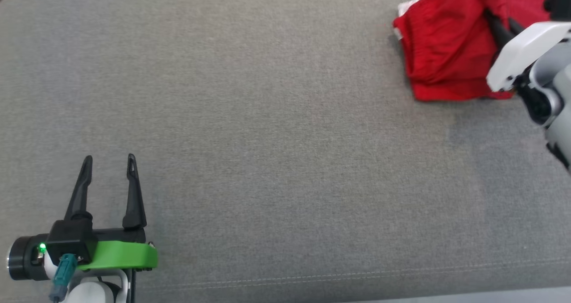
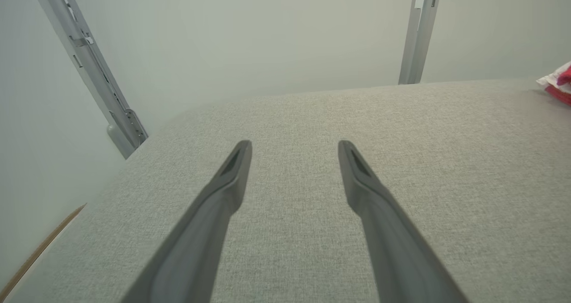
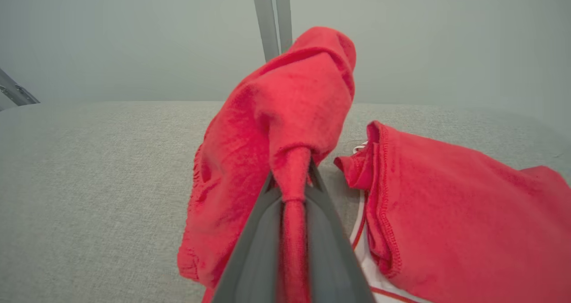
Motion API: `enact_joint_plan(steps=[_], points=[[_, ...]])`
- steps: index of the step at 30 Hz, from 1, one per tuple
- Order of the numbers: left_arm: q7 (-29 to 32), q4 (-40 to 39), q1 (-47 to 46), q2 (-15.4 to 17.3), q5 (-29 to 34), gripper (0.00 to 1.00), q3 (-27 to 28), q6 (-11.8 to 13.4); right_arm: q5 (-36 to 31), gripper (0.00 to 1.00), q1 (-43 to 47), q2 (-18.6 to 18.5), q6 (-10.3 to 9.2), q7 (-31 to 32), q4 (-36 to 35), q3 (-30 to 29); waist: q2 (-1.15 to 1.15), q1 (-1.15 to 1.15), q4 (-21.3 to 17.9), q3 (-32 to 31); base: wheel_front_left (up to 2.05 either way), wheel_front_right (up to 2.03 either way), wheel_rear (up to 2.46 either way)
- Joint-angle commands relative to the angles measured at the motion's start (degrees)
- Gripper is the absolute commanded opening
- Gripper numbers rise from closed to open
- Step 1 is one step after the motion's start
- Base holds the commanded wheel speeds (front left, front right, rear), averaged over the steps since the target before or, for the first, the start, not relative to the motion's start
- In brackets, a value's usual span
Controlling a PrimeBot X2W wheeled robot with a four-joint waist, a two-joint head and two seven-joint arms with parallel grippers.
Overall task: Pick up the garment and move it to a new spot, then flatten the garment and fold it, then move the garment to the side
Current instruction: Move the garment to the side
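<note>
The garment is red cloth with white trim, bunched at the far right of the grey cushion. My right gripper is shut on a raised fold of it. In the right wrist view that fold is pinched between the two fingers and lifted, while the rest of the garment lies flat to the right. My left gripper stands open at the lower left, far from the cloth, with nothing between its fingers. An edge of the garment shows at the right of the left wrist view.
The grey fabric cushion spans the whole work area, with a seam near its front edge. Behind it stands a pale wall with grey metal uprights and a slanted rail.
</note>
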Motion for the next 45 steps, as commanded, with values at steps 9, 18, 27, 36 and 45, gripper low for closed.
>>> enact_joint_plan(steps=[9,18,27,36,45], points=[[0.11,-1.29,-1.06,1.89,0.71,1.00,1.50,-0.26,1.06,0.00,-5.41,-5.50,-0.02,0.56,-1.34,0.50,0.00,0.00,-4.52,5.58,0.00,0.00,0.00],[0.11,-3.11,-1.16,2.97,0.97,1.00,2.26,-0.01,1.88,0.00,-8.79,-8.24,-0.02,1.70,-0.07,0.68,0.00,0.00,-5.14,8.04,0.00,0.00,0.00],[0.11,-6.98,-0.20,3.86,1.51,1.00,3.03,1.12,2.64,0.00,-10.15,-10.58,-0.02,0.92,3.56,0.49,0.00,0.00,-4.50,10.04,0.00,0.00,0.00],[0.13,-8.87,0.22,4.41,1.18,1.00,3.01,1.63,2.89,0.00,-10.51,-10.68,-0.02,-0.25,7.87,0.86,0.00,0.00,-3.76,11.10,0.00,0.00,0.00],[0.15,-9.09,0.12,4.74,0.83,1.00,2.91,2.14,1.08,1.00,-11.96,-10.35,-0.02,-2.35,11.83,2.17,0.00,0.00,-3.48,11.84,0.00,0.00,0.00]])
